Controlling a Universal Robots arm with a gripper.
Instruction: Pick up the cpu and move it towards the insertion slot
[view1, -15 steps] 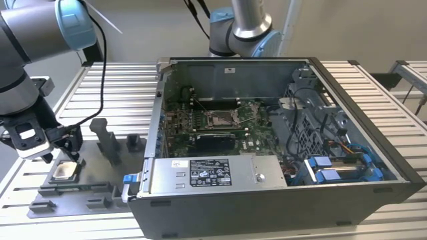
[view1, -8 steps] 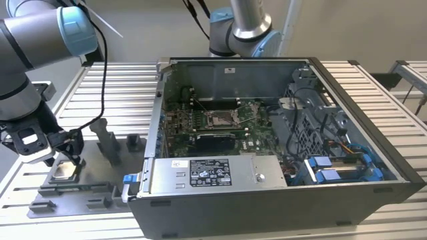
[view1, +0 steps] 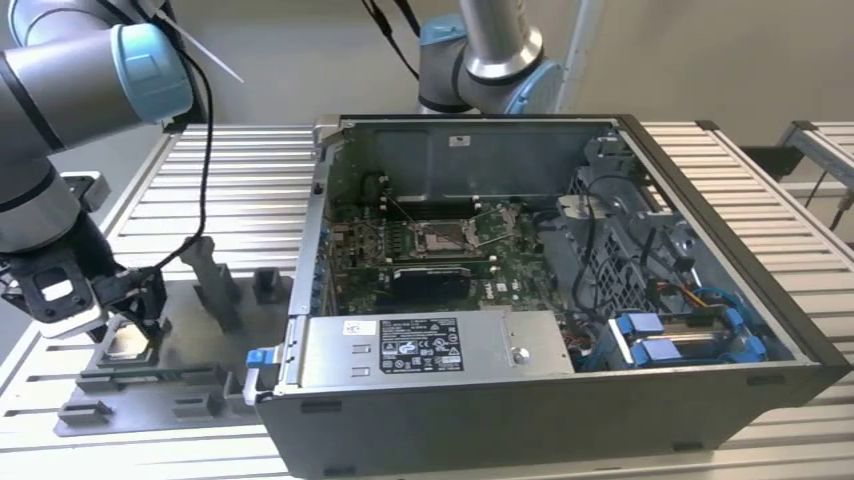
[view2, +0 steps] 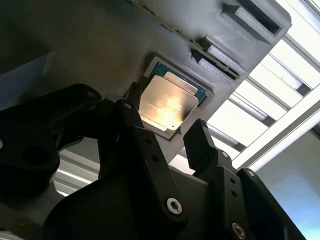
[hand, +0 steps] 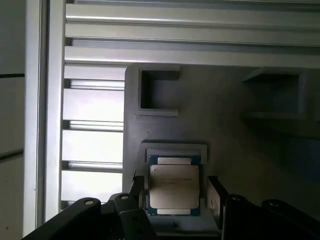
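The claw (hand: 176, 194) stands open, one finger (hand: 214, 192) on each side of the cpu (hand: 174, 186) and not closed on it, holding nothing; the cpu lies flat, silvery face up, in a recess of the grey tray (hand: 230, 140). In the exterior view the tray (view1: 187, 365) rests on the slatted table (view1: 240, 180) at the exterior view's left of the open computer case (view1: 534, 410); the insertion slot (view1: 441, 237) sits on the green motherboard (view1: 505, 288) inside, well apart from the cpu.

Exterior view: my black gripper (view1: 130, 325) hides part of the small silvery square cpu (view1: 124, 346); silver-framed square insertion slot (view1: 441, 237) pins unresolvable.
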